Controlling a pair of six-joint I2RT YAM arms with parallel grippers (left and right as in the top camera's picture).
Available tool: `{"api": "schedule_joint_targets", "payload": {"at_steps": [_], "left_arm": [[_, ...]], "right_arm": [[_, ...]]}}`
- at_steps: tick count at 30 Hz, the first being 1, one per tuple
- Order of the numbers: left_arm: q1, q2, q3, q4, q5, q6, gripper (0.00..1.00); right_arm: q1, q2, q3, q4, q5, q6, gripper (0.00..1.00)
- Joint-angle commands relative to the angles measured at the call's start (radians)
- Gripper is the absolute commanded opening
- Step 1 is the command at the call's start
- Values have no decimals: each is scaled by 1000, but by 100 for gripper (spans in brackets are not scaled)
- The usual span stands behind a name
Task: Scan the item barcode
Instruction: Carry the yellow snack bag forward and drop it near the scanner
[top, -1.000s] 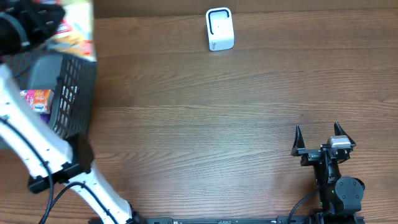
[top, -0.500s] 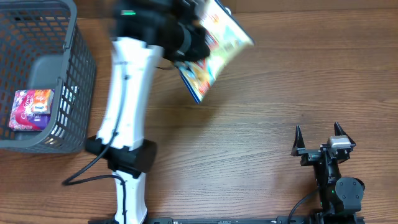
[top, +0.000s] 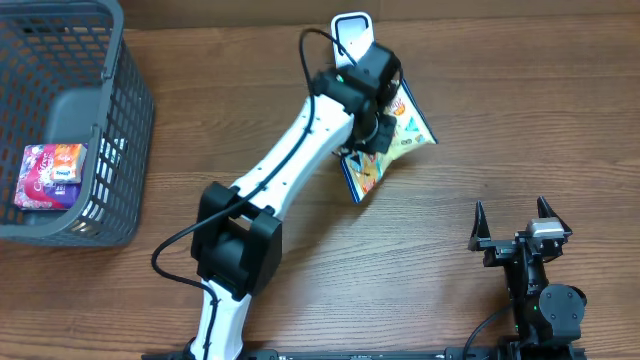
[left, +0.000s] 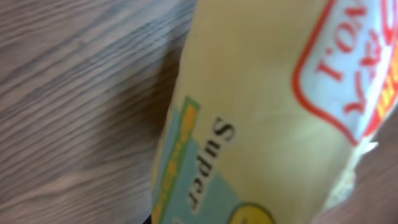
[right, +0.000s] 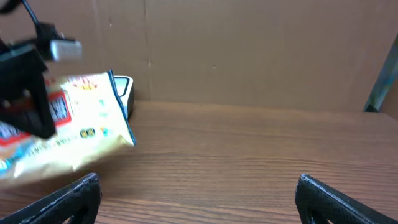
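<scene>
The item is a yellow and blue snack bag (top: 395, 140), hanging tilted above the table just in front of the white barcode scanner (top: 350, 25) at the back edge. My left gripper (top: 372, 122) is shut on the bag's upper edge. The left wrist view is filled by the blurred bag (left: 267, 118), with no fingers showing. From the right wrist I see the bag (right: 68, 134) at the left and the scanner (right: 124, 93) partly hidden behind it. My right gripper (top: 512, 215) stands open near the front right, fingers wide apart over bare wood (right: 199, 199).
A grey wire basket (top: 120, 120) stands at the back left with a purple packet (top: 50, 175) lying in it. The left arm's white links (top: 290, 160) stretch diagonally across the table's middle. A brown cardboard wall (right: 249, 50) backs the table.
The left arm has swung the bag from above the basket rightwards across the table and lowered it in front of the scanner. The right arm has not moved.
</scene>
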Motion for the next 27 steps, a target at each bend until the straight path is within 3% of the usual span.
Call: {"api": "schedule_joint_targets", "payload": {"at_steps": [1,3,6,10,18,23,27], "left_arm": [[0,-16,-8,43,-15,10,26],[1,-16,-3,65,-15,25,58],[2,-17,22,70,-15,86,80],[10,-18,156,-6,-42,126,84],[109,-18,733,-288,-237,86,88],[288,-21,1061,-440,-272,19,93],[494,-38,1215,-591,-273,-10,95]], "right_arm": [[-5,-10,-10,5,2,-1,100],[-5,-10,-10,5,2,-1,100],[-5,-10,-10,5,2,-2,100],[-5,-10,-10,5,2,-2,100],[-5,-10,-10,5,2,-2,100],[-5,-10,-10,5,2,-2,100],[-5,-10,-10,5,2,-1,100]]}}
